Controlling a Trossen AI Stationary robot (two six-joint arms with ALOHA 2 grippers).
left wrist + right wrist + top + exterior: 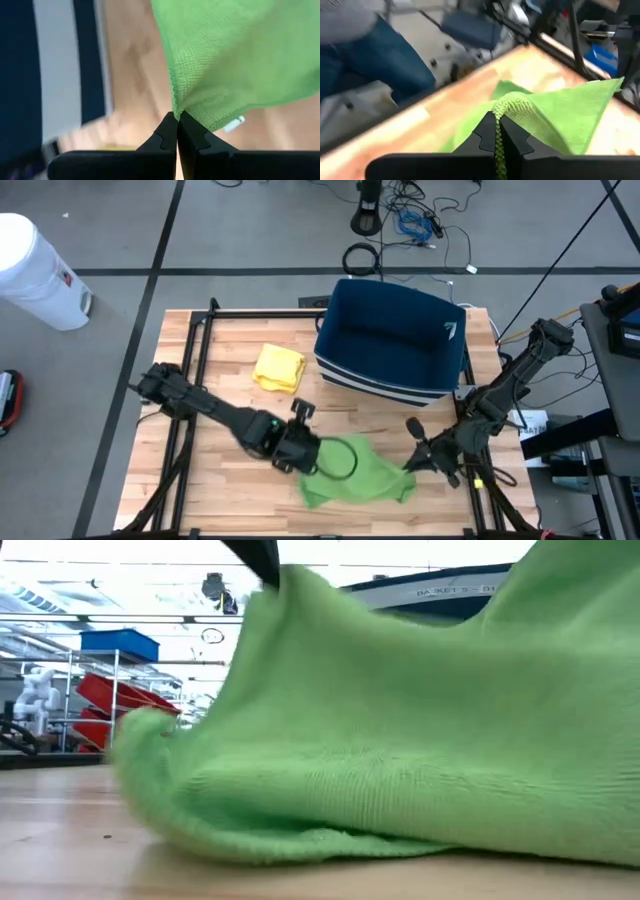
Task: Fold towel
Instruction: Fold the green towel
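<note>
- The wooden worktop (230, 370) fills the middle of the high view, both arms reaching in from its sides.
- A navy basket (392, 340) with a striped base stands at about 1 o'clock on the worktop; its inside shows dark lining and a whitish tag. The low view shows just a strip of its rim above the cloth, with lettering too cut off to read.
- The green towel (352, 473) is held up between the two grippers, its lower part hanging to the table, at about 5 o'clock near the front edge. It fills almost the whole low view, hiding both arms there apart from one dark tip at its top.
- The left gripper (176, 124) has its fingers clenched on a towel edge, plain only in the left wrist view; from above, a dark cable loop partly covers the spot.
- The right gripper (497, 131) pinches a ridge of towel between closed fingers at the towel's 3 o'clock corner.
- A yellow cloth (279, 367) lies crumpled at 11 o'clock, just beside the basket.
</note>
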